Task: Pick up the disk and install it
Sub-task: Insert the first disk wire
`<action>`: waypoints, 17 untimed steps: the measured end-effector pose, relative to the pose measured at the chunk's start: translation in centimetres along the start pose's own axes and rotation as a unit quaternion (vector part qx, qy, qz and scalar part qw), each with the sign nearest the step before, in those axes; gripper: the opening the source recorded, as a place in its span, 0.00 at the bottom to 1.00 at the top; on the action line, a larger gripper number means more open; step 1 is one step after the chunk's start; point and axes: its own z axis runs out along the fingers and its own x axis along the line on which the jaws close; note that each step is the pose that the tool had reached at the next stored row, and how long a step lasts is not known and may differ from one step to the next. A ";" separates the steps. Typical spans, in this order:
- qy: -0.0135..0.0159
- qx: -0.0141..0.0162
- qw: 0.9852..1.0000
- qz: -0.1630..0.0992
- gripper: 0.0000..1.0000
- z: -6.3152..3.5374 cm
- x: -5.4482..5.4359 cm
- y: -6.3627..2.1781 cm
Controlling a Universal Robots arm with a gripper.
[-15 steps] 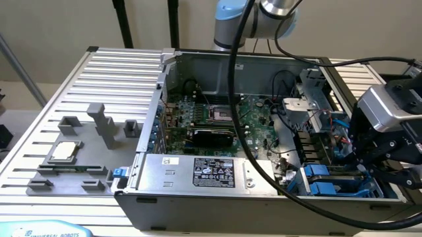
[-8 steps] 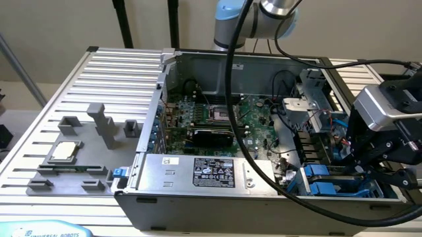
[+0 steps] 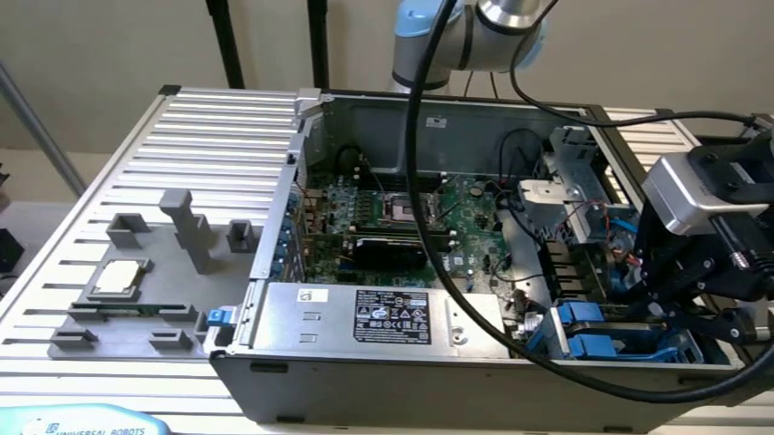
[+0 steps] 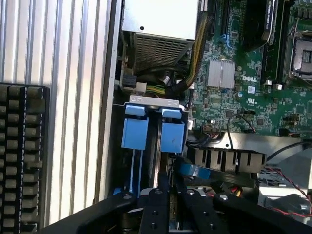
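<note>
Clenching pincer: the black two-fingered pincer (image 4: 169,184) on the arm has its fingers drawn close together, and as far as I can see they nip the narrow edge of the flat silver-grey disk with blue plastic rails (image 4: 172,139).
Disk: it stands on edge in the drive bay at the corner of the case, on the exterior view's right.
Neighbour: a second blue-tabbed carrier (image 4: 135,130) stands just beside the disk, nearer the case wall.
Case: an open grey metal computer case (image 3: 387,367) sits on the ribbed aluminium surface (image 3: 206,127), with a green motherboard (image 3: 400,213) inside and a silver power supply box (image 3: 303,317) near the bay.
Fixture: a grey plastic fixture (image 3: 133,313) lies well apart at the exterior view's left, with a small square silver chip (image 3: 121,276) on it.
Keyboard: a black keyboard (image 4: 22,161) lies on the surface beside the case.
</note>
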 end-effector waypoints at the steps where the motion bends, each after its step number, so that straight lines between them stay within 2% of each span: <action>1: 0.000 0.000 1.000 0.003 0.16 0.03 0.0 0.00; 8: -0.001 0.003 1.000 0.026 0.16 0.22 -0.2 -0.02; 17: -0.002 0.006 0.998 0.056 0.16 0.41 -0.5 -0.04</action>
